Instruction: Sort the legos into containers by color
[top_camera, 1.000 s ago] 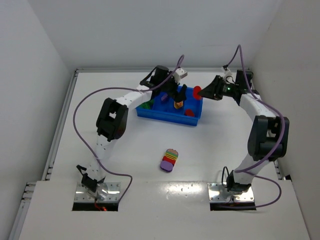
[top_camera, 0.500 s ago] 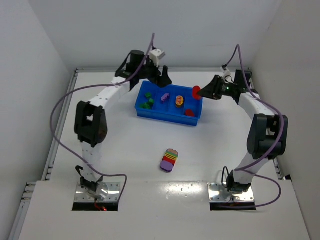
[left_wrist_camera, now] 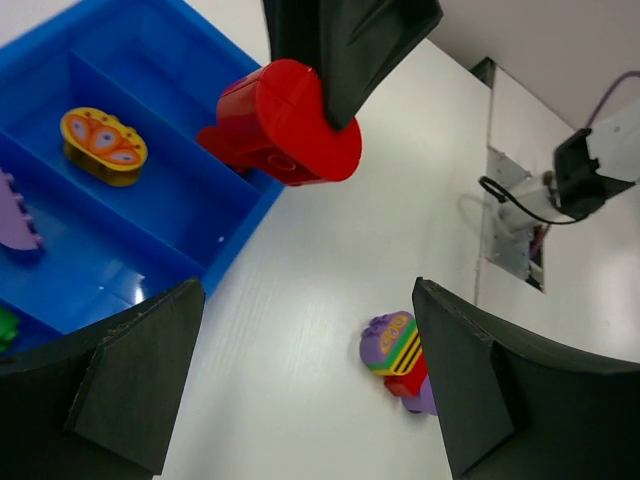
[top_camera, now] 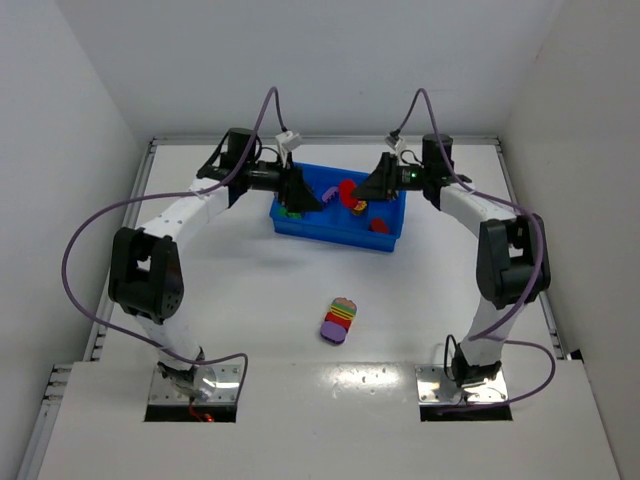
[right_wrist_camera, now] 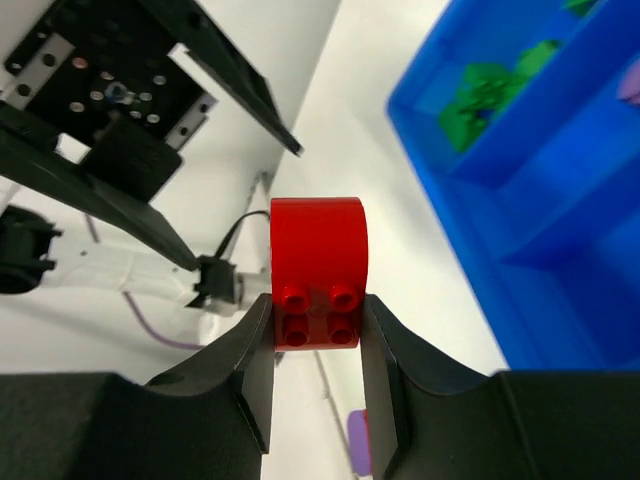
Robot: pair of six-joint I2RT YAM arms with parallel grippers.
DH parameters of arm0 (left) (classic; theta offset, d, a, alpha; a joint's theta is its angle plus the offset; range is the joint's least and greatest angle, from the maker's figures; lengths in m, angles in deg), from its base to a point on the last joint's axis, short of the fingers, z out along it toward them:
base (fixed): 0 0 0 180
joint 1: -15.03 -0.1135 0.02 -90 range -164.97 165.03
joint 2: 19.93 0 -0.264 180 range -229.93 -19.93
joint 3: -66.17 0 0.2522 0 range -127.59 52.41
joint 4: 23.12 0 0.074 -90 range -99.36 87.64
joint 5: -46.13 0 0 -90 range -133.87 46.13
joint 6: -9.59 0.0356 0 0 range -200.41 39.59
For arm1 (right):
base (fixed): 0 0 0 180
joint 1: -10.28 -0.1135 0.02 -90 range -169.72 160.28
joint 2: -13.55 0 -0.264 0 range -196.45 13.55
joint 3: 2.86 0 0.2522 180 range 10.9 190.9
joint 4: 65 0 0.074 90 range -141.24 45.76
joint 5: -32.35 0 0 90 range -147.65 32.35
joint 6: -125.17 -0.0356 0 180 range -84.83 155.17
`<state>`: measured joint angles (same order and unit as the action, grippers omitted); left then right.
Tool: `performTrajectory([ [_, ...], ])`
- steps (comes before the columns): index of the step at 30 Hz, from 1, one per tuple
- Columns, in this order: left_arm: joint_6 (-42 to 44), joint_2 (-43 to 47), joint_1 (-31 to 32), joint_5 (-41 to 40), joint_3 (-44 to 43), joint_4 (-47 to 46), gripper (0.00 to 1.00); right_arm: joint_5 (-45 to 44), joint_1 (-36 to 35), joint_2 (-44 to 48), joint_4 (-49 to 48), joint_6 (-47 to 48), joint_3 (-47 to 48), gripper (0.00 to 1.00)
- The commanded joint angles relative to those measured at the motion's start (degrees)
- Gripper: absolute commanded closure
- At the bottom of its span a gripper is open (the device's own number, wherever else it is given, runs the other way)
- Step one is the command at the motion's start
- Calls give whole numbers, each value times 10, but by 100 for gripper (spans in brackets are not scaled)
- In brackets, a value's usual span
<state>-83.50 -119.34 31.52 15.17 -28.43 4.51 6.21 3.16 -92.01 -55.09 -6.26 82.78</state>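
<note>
Right gripper point(right_wrist_camera: 318, 312): clamped on a red brick point(right_wrist_camera: 318, 268), one finger on each side, studs showing. The brick is held above the blue tray point(top_camera: 335, 235), over its right half and not resting in any compartment.

Left gripper point(left_wrist_camera: 305, 298): jaws spread wide, nothing between them, positioned over the tray's left end.

Tray contents, left to right: green legos point(top_camera: 292, 211), a purple piece point(top_camera: 328, 195), a yellow-orange piece point(left_wrist_camera: 103, 147), a red piece point(top_camera: 379, 226).

One multicoloured clump point(top_camera: 339, 320) lies on the table point(top_camera: 200, 280), well apart from the tray on its near side.
</note>
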Motion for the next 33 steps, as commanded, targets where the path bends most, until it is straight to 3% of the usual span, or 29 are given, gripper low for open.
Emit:
performTrajectory([
  [1,-5,34,-4,55,6,-11,9,49,-10,-4,-86,-56,27,96],
  [7,-5,1,-4,87,0,-11,9,55,-33,3,-104,-56,16,96],
  [15,-39,-73,-9,136,-77,-11,9,55,-50,14,-104,-50,5,96],
  [24,-63,-110,-4,155,-111,-11,16,55,-66,14,-91,-29,29,96],
  [30,-63,-121,1,155,-122,-11,30,50,-71,4,-75,-6,41,96],
  [33,-69,-126,1,165,-128,-11,43,44,-77,-4,-70,-1,53,96],
])
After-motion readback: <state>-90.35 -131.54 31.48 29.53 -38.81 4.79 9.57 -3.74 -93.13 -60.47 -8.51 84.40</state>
